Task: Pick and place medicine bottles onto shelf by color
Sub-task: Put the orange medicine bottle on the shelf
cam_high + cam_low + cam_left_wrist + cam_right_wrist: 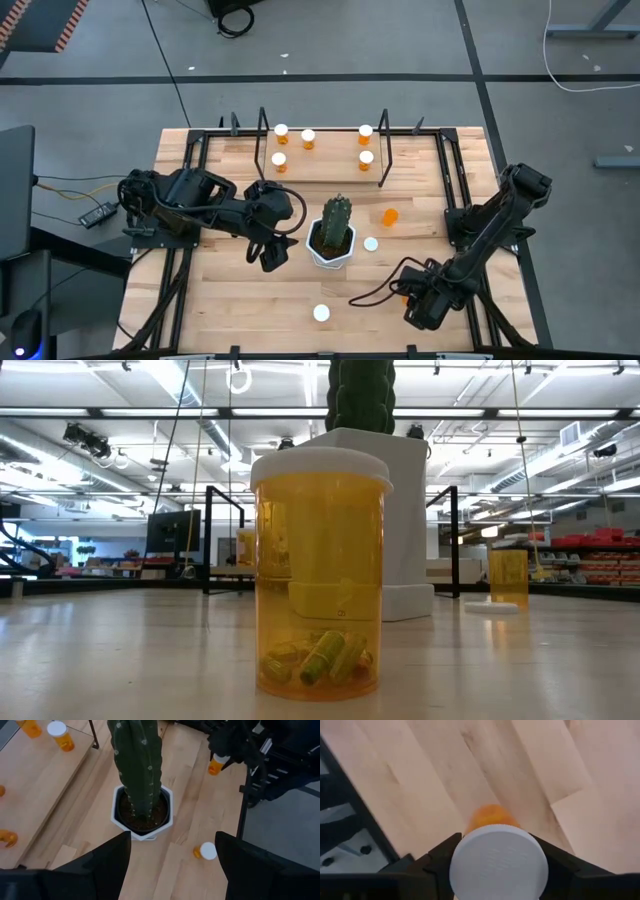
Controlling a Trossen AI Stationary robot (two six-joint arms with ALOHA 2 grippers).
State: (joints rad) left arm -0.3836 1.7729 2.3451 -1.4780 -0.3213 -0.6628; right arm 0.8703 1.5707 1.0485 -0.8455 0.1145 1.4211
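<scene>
My right gripper (pixel 417 300) is at the near right of the table, shut on an orange medicine bottle (pixel 490 816) with a white cap. My left gripper (pixel 172 865) hangs open above the table, left of the cactus (pixel 333 235), with nothing between its fingers. Several medicine bottles (pixel 308 138) stand on the wooden shelf (pixel 325 170) at the far side. One bottle (pixel 389 215) without a cap stands on the table to the right of the cactus. A loose white cap lies beside the pot, and another bottle stands near the front edge. My right gripper pinches the bottle's white cap (pixel 498 865) between its two fingers, one on each side of the cap's rim. The fingers come from above, pointing down. The bottle stands upright below them; whether its base (pixel 215 768) is clear of the table I cannot tell.
The cactus in its white pot (pixel 142 822) stands at the table's middle, between the two arms. Black rod frames (pixel 382 150) close the shelf's ends. Black rails (pixel 455 180) run along the table's sides. Bare wood lies in front of the shelf.
</scene>
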